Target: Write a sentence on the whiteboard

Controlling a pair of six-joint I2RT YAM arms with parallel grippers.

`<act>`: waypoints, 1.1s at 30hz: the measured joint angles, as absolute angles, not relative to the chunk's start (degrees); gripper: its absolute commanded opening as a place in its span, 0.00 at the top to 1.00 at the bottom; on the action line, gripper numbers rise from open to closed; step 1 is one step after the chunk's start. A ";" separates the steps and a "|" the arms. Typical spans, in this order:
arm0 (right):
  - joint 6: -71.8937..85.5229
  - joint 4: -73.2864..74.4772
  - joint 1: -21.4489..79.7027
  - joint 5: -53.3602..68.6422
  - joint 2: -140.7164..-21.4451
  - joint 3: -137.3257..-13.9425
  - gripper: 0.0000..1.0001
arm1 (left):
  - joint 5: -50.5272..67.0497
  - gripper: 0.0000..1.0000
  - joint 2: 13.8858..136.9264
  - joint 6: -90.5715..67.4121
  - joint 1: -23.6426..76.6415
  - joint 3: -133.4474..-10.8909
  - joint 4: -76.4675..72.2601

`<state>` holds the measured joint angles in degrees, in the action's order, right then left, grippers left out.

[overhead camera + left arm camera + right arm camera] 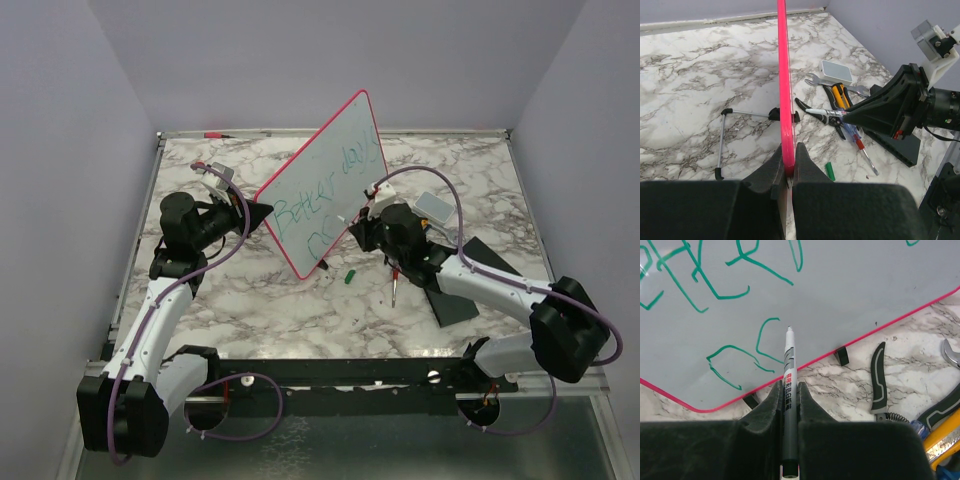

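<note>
The whiteboard [325, 185] stands tilted on edge in the middle of the marble table, its red-pink rim [784, 90] running up the left wrist view. My left gripper [262, 213] is shut on that rim at the board's left edge [788, 162]. Green handwriting covers the board's face [715, 285]. My right gripper [358, 222] is shut on a grey-and-white marker [789, 385], whose tip [789, 330] is just off the board beside the lower green strokes. A small black foot [841, 356] shows under the board's rim.
A green marker cap [350, 277] and a screwdriver [395, 288] lie in front of the board. Pliers [815, 111], a wrench [815, 79], a white box [836, 72] and a black pad [465, 290] lie to the right. A wire stand [722, 140] sits behind the board.
</note>
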<state>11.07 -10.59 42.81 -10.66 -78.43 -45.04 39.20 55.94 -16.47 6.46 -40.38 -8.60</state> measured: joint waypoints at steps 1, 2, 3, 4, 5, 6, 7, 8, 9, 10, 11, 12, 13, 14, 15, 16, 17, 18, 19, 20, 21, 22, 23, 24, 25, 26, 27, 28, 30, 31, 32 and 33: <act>11.11 -11.09 42.81 -10.52 -78.15 -45.06 0.99 | 39.20 1.00 55.94 -16.47 6.46 -40.38 -8.60; 11.16 -11.55 42.81 -10.37 -78.11 -45.06 0.99 | 39.20 1.00 55.94 -16.47 6.46 -40.38 -8.60; 11.16 -11.90 42.81 -10.17 -78.19 -45.06 0.99 | 39.20 1.00 55.94 -16.47 6.46 -40.38 -8.60; 11.16 -12.16 42.81 -9.96 -78.39 -45.06 0.99 | 39.20 1.00 55.94 -16.47 6.46 -40.38 -8.60; 11.16 -12.38 42.81 -9.74 -78.65 -45.08 0.99 | 39.20 1.00 55.92 -16.47 6.46 -40.38 -8.60; 11.16 -12.43 42.81 -9.61 -78.89 -45.17 0.99 | 39.20 1.00 55.92 -16.47 6.46 -40.38 -8.60; 11.16 -12.56 42.81 -9.39 -79.31 -45.39 0.99 | 39.20 1.00 55.92 -16.47 6.46 -40.38 -8.60; 11.16 -12.71 42.81 -9.23 -79.68 -45.52 1.00 | 39.20 1.00 55.92 -16.47 6.46 -40.38 -8.60; 11.16 -12.84 42.81 -9.04 -79.99 -45.65 0.99 | 39.20 1.00 55.92 -16.47 6.46 -40.38 -8.60; 11.16 -12.93 42.81 -8.78 -80.20 -45.76 0.99 | 39.20 1.00 55.92 -16.47 6.46 -40.38 -8.60; 11.14 -13.04 42.81 -8.54 -80.34 -45.80 0.99 | 39.20 1.00 55.92 -16.47 6.46 -40.38 -8.60; 11.16 -13.21 42.81 -8.32 -80.44 -45.80 0.99 | 39.20 1.00 55.92 -16.47 6.46 -40.38 -8.60; 11.16 -13.37 42.81 -8.19 -80.53 -45.87 0.99 | 39.20 1.00 55.92 -16.47 6.46 -40.38 -8.60; 11.14 -13.58 42.81 -8.05 -80.66 -45.93 0.99 | 39.20 1.00 55.92 -16.47 6.46 -40.38 -8.60; 11.16 -13.65 42.81 -8.01 -80.82 -46.09 0.99 | 39.20 1.00 55.92 -16.47 6.46 -40.38 -8.60; 11.14 -13.69 42.81 -7.99 -81.01 -46.26 0.99 | 39.20 1.00 55.92 -16.45 6.46 -40.38 -8.60; 11.14 -13.74 42.81 -7.94 -81.19 -46.46 0.99 | 39.20 1.00 55.92 -16.45 6.46 -40.38 -8.60; 11.14 -13.91 42.81 -7.92 -81.41 -46.59 0.99 | 39.20 1.00 55.92 -16.47 6.46 -40.38 -8.60; 11.14 -14.04 42.81 -7.88 -81.62 -46.74 0.99 | 39.20 1.00 55.92 -16.45 6.46 -40.38 -8.60; 11.14 -14.15 42.81 -7.88 -81.87 -46.83 0.99 | 39.20 1.00 55.92 -16.47 6.46 -40.38 -8.60; 11.14 -14.15 42.81 -7.88 -82.11 -46.87 0.99 | 39.20 1.00 55.92 -16.47 6.46 -40.38 -8.60; 11.14 -14.15 42.81 -7.88 -82.32 -46.87 0.99 | 39.20 1.00 55.92 -16.45 6.46 -40.38 -8.60; 11.14 -14.15 42.81 -7.88 -82.56 -46.87 0.99 | 39.20 1.00 55.92 -16.45 6.46 -40.38 -8.60; 11.14 -14.13 42.81 -7.90 -82.78 -46.87 0.99 | 39.20 1.00 55.92 -16.47 6.46 -40.38 -8.60; 11.14 -14.09 42.81 -7.90 -82.96 -46.87 0.99 | 39.20 1.00 55.92 -16.47 6.46 -40.38 -8.60; 11.14 -14.06 42.81 -7.92 -83.09 -46.87 0.99 | 39.18 1.00 55.92 -16.47 6.46 -40.38 -8.60; 11.14 -14.06 42.81 -7.94 -83.20 -46.87 0.99 | 39.18 1.00 55.92 -16.47 6.46 -40.38 -8.60; 11.14 -14.06 42.81 -7.94 -83.26 -46.87 0.99 | 39.18 1.00 55.92 -16.47 6.46 -40.38 -8.60; 11.11 -14.04 42.81 -8.03 -83.37 -46.87 0.99 | 39.20 1.00 55.92 -16.45 6.46 -40.38 -8.60; 11.14 -14.06 42.81 -8.10 -83.48 -46.87 0.99 | 39.20 1.00 55.92 -16.47 6.46 -40.38 -8.60; 11.14 -14.04 42.81 -8.21 -83.59 -46.87 0.99 | 39.20 1.00 55.92 -16.47 6.46 -40.38 -8.60; 11.11 -14.02 42.81 -8.32 -83.74 -46.87 0.99 | 39.18 1.00 55.92 -16.47 6.46 -40.38 -8.60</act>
<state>11.11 -14.02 42.81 -8.32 -83.74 -46.87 39.18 55.92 -16.47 6.46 -40.38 -8.60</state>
